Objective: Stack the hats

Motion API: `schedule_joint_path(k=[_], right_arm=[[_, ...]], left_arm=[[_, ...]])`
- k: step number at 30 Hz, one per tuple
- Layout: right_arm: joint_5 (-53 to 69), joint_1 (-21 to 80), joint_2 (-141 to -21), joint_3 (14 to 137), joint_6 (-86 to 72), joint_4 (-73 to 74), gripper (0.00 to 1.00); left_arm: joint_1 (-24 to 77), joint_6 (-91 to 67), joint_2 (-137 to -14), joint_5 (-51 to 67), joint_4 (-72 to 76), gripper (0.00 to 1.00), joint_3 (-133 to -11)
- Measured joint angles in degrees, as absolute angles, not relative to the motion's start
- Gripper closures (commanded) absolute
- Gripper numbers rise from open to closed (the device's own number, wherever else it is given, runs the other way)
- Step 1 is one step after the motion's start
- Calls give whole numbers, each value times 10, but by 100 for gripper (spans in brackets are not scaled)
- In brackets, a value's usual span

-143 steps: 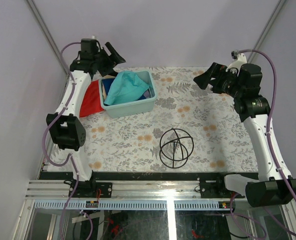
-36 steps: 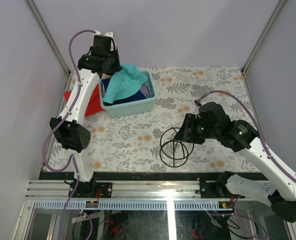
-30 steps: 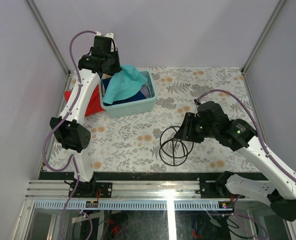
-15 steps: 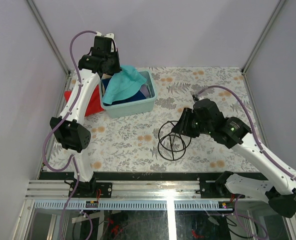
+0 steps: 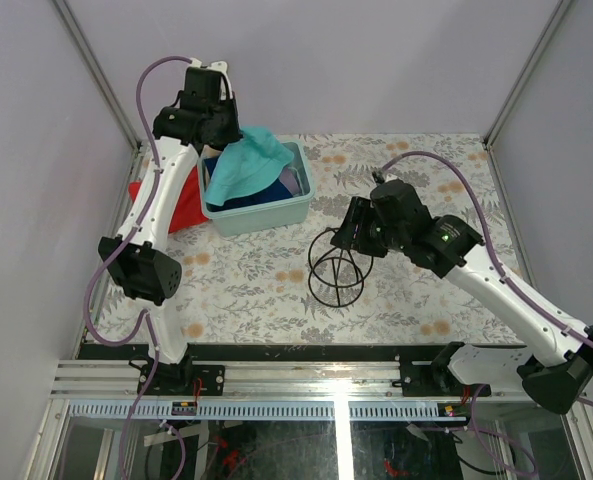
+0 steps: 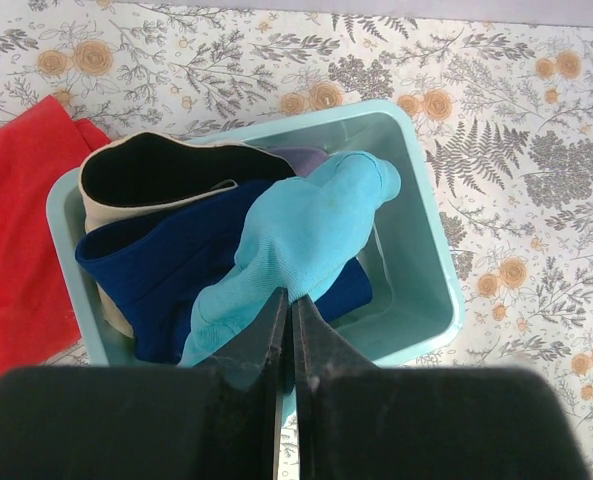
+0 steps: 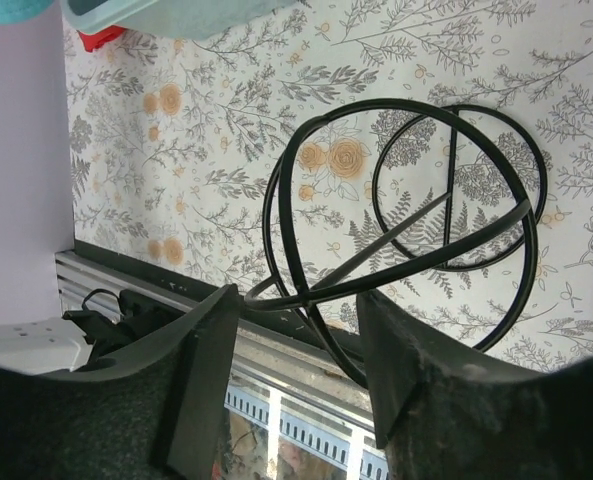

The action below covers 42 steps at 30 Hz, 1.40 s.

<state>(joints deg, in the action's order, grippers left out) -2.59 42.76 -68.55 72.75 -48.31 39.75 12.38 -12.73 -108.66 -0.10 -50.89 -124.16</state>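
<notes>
My left gripper [image 6: 288, 296] is shut on a fold of the teal hat [image 6: 306, 225], which hangs partly lifted over the bin [image 6: 421, 270]. In the bin lie the dark blue hat [image 6: 161, 270], the tan hat [image 6: 94, 205] at the left with its dark inside showing, and a bit of lavender hat [image 6: 298, 158] behind. From above, the teal hat [image 5: 248, 172] drapes from the left gripper [image 5: 220, 130]. My right gripper [image 7: 298, 297] is open, and the top crossing of a black wire stand [image 7: 426, 252] sits between its fingers. That stand [image 5: 336, 280] is mid-table under the right gripper [image 5: 348, 238].
The pale-teal bin [image 5: 266, 215] stands at the back left of the floral tablecloth. A flat red cloth [image 5: 184, 205] lies left of it, beside the left arm. The table's near metal rail [image 7: 306, 400] is just below the wire stand in the right wrist view.
The right gripper has shifted the wire stand left and toward the back, and its jaws stand narrower than before. The left gripper still holds the teal hat over the bin, barely moved.
</notes>
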Motion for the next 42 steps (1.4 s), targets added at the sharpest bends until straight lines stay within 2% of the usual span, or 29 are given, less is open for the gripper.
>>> schedule_joint_path(k=[11, 15, 21, 30, 42], right_arm=[[-46, 428, -645, 753, -477, 440, 36], [-68, 428, -632, 767, -471, 465, 31], [-76, 428, -602, 777, -439, 459, 35], [4, 428, -570, 710, -397, 273, 35], [13, 428, -626, 662, -363, 93, 36]], left_arm=[[124, -143, -1059, 53, -536, 100, -1309], [124, -171, -1036, 99, -539, 100, -1315], [124, -253, -1012, 196, -533, 100, -1309], [130, -407, -970, 311, -479, 100, -1263], [157, -493, -947, 335, -437, 100, -1253]])
